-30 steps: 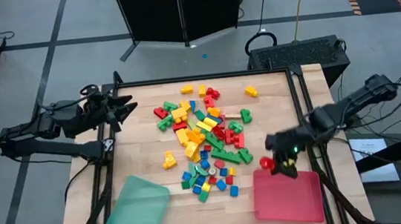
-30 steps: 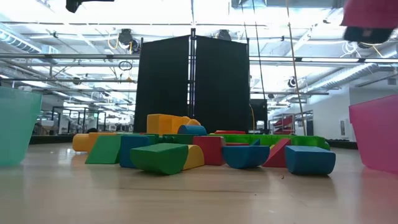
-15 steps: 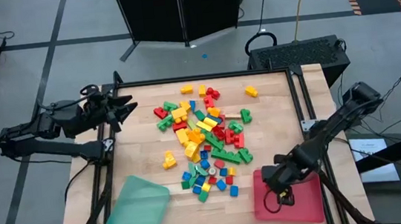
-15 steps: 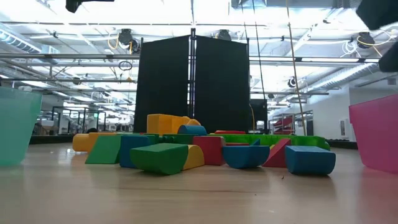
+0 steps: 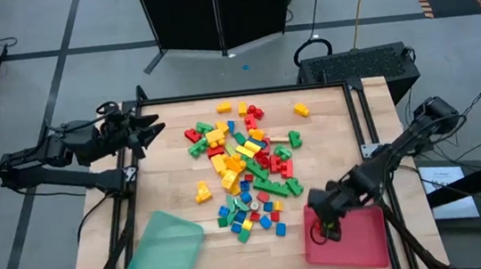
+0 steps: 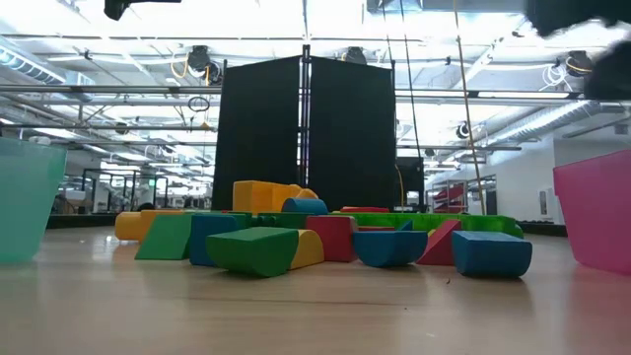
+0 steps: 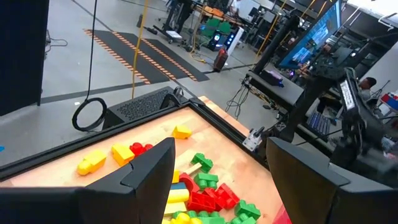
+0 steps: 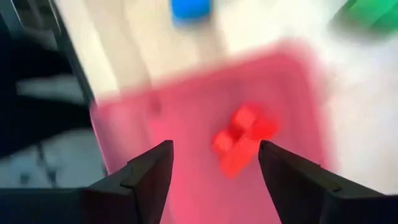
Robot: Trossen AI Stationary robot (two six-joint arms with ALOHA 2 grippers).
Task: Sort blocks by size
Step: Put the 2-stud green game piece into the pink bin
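Note:
The blocks (image 5: 244,165) lie in a loose red, yellow, green and blue pile mid-table; in the low view they are a row (image 6: 325,242) on the wood. My right gripper (image 5: 326,227) hangs open over the far left part of the red tray (image 5: 360,245), pointing steeply down. One red block (image 8: 242,138) shows blurred below and between its fingers, inside the tray (image 8: 186,124) and apart from them. My left gripper (image 5: 152,128) waits open above the table's far left edge, with nothing between its fingers (image 7: 149,168).
A translucent teal tray (image 5: 164,254) lies at the near left corner, seen as a wall (image 6: 25,197) in the low view. The red tray's wall (image 6: 596,212) stands at that view's right. A lone yellow block (image 5: 300,108) sits far right. Bare wood lies between the pile and the near edge.
My right gripper has gone toward the table's near edge and down, from beside the red tray's far left corner to over the tray, tipping more steeply. The red block it carried at its fingertips now shows in the tray, free of the fingers.

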